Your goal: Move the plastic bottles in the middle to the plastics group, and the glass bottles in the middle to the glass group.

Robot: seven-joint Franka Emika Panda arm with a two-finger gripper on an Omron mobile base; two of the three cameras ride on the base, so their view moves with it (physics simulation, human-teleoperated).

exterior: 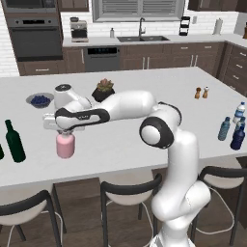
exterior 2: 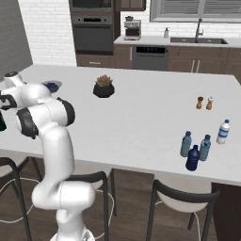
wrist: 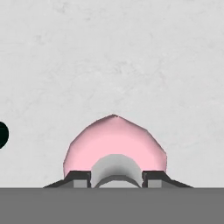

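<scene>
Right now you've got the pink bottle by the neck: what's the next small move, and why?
Probably carry the pink bottle a little further left toward the dark green bottle, then lower it. The fingers sit shut on either side of its neck, and it hangs upright under the hand, apart from the green bottle at the counter's left end. The blue and clear bottles are at the far right.

No readable text in the kitchen scene

No label, brand, number or sign can be made out on the bottles, the appliances or the counter [exterior: 144, 87]; the dishwasher [exterior: 102, 59] panel shows faint light marks, too small to read.
</scene>
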